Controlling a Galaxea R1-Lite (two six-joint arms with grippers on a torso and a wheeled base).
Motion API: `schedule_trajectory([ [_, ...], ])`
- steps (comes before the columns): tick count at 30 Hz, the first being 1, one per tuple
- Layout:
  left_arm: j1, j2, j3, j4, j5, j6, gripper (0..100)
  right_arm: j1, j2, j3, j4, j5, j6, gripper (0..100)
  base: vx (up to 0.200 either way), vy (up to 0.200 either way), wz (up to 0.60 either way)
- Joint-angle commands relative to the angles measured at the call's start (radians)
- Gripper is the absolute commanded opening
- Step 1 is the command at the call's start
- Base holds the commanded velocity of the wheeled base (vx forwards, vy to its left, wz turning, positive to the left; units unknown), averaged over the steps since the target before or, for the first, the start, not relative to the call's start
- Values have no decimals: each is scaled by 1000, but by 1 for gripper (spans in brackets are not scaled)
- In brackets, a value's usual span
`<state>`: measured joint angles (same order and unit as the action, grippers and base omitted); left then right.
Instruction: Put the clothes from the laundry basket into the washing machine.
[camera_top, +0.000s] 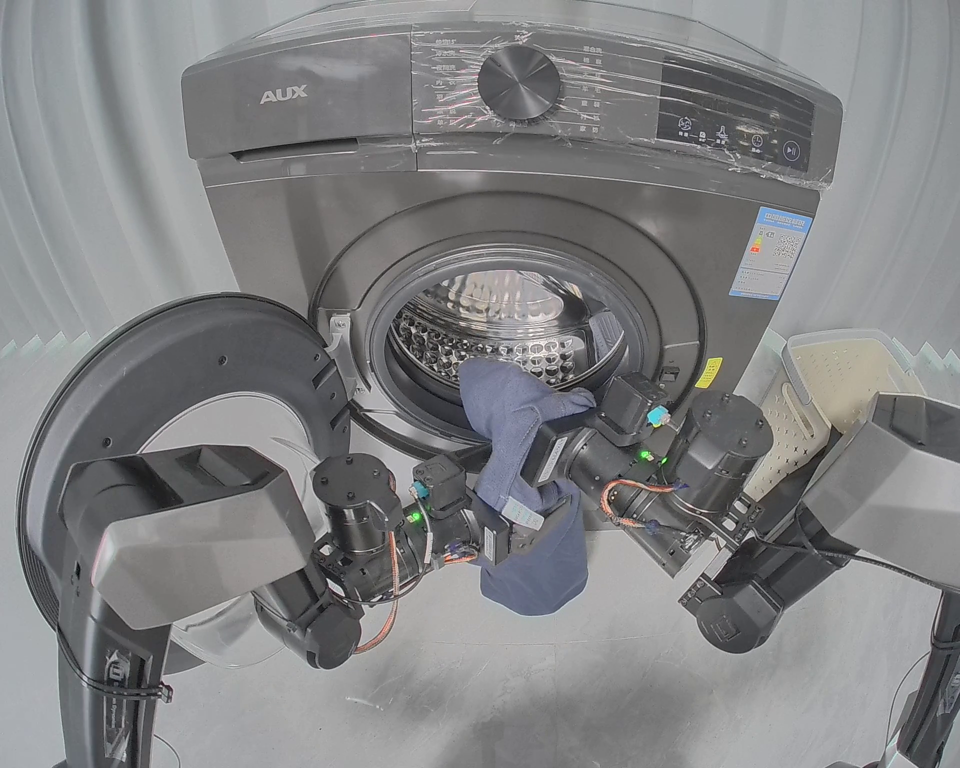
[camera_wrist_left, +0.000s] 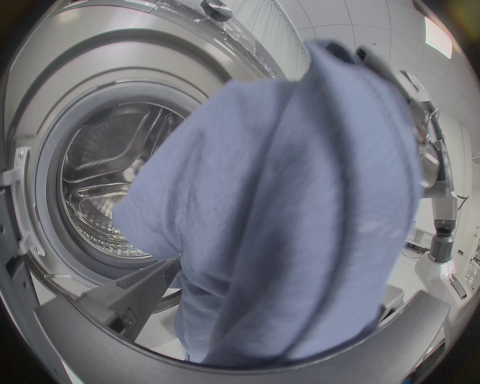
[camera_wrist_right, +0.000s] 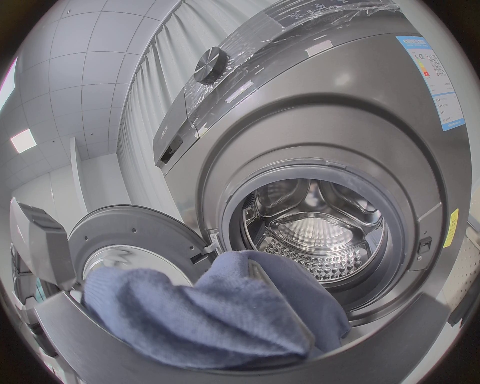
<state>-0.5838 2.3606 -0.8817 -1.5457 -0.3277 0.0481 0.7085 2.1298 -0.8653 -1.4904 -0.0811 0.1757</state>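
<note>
Washing machine (camera_top: 300, 220): grey front-loader, seen across the upper centre of the head view, control panel wrapped in film.
Door (camera_top: 180, 350): swung wide open at the left of the frame.
Drum (camera_top: 500, 310): steel, exposed at centre, brightly lit inside.
Laundry basket (camera_top: 850, 370): pale and perforated, set at the right edge beside the machine.
Blue garment (camera_top: 530, 570): right at centre, its upper end is held up in front of the drum mouth by the right gripper and the rest is hung down in front of the machine.
Right gripper (camera_top: 520, 450): clamped on the garment just below the opening, buried in cloth.
Left gripper (camera_top: 512, 520): held against the garment's hanging part, lower centre; its grip cannot be told.
</note>
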Motion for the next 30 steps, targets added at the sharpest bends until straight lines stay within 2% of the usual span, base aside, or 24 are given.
schedule_trajectory([
  [1,6,74,-49,1,22,-1,100,12,-5,2,-1,-2,2,0,0,0,0],
  [6,9,117,-123,3,59,-8,100,14,-5,6,-1,-3,7,0,0,0,0],
  [11,7,147,-201,3,121,-17,100,26,-10,23,-2,-23,18,0,0,0,0],
  [14,9,149,-214,3,134,-28,100,26,-10,25,-2,-23,19,0,0,0,0],
  [15,9,149,-210,1,136,-28,0,26,-10,25,-2,-23,19,0,0,0,0],
  [22,7,132,-175,-4,133,-31,0,17,-19,26,-2,-29,21,0,0,0,0],
  [28,25,34,-34,-7,130,-36,0,-27,-51,63,-2,-28,21,0,0,0,0],
  [30,25,34,-34,-7,130,-36,0,-27,-51,63,-2,-28,21,0,0,0,0],
])
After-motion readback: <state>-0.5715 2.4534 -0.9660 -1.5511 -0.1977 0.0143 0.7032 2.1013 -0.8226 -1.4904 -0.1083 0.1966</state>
